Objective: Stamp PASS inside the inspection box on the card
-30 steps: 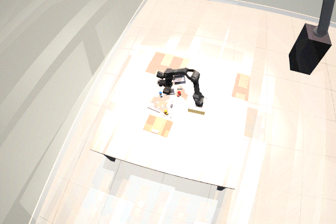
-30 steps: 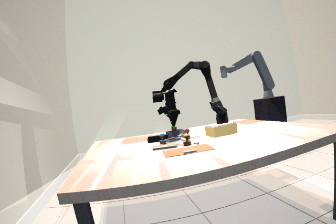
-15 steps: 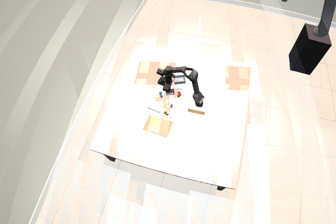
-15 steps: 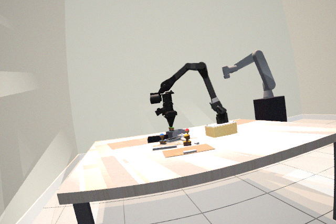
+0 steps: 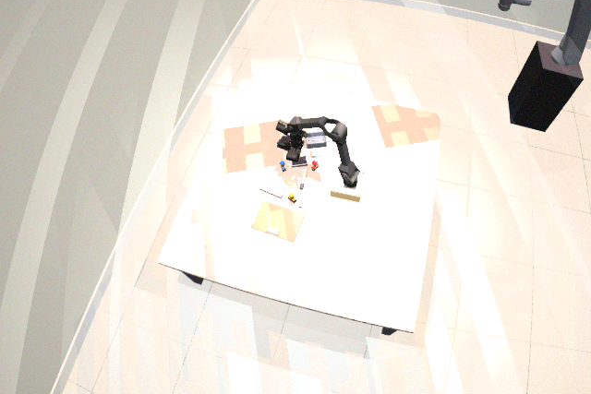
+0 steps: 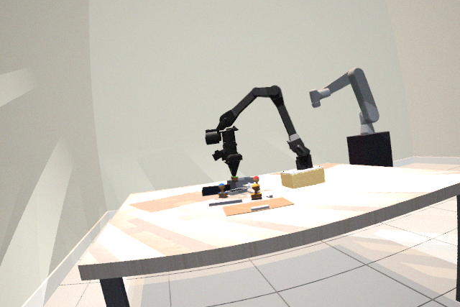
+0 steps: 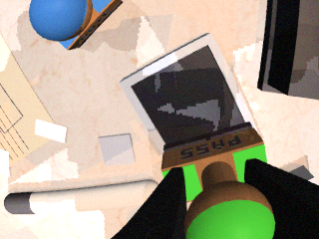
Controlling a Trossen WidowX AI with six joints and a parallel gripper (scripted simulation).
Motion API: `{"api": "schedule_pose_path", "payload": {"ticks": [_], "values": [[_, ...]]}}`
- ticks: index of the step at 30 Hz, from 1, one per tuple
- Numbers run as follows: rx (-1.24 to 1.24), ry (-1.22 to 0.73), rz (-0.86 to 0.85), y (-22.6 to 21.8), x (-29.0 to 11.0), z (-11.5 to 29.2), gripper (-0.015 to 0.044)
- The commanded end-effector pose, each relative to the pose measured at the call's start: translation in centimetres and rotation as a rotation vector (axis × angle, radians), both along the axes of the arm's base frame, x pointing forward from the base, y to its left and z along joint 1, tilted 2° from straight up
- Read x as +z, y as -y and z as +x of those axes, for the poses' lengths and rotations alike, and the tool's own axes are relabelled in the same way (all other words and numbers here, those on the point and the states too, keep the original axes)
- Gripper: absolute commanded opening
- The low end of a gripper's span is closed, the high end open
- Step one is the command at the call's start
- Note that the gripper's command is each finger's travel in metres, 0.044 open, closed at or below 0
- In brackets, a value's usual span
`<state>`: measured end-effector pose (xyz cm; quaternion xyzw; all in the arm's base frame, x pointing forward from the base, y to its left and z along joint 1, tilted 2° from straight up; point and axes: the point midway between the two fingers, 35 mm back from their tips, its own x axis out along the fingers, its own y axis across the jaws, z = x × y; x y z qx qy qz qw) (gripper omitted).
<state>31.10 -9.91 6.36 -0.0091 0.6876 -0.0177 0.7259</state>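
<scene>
Just ahead of your gripper (image 7: 219, 189), clamped on the PASS stamp (image 7: 226, 209), the pad (image 7: 189, 96) lay under the stamp's front edge.
</scene>
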Motion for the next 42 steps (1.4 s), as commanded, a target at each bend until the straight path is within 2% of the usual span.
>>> {"api": "schedule_pose_path", "payload": {"ticks": [1,42], "values": [[0.006,-0.003,0.006,0.0,-0.4,0.0,0.0000],[0.004,-0.004,0.039,0.4,-3.1,0.1,0.0000]]}}
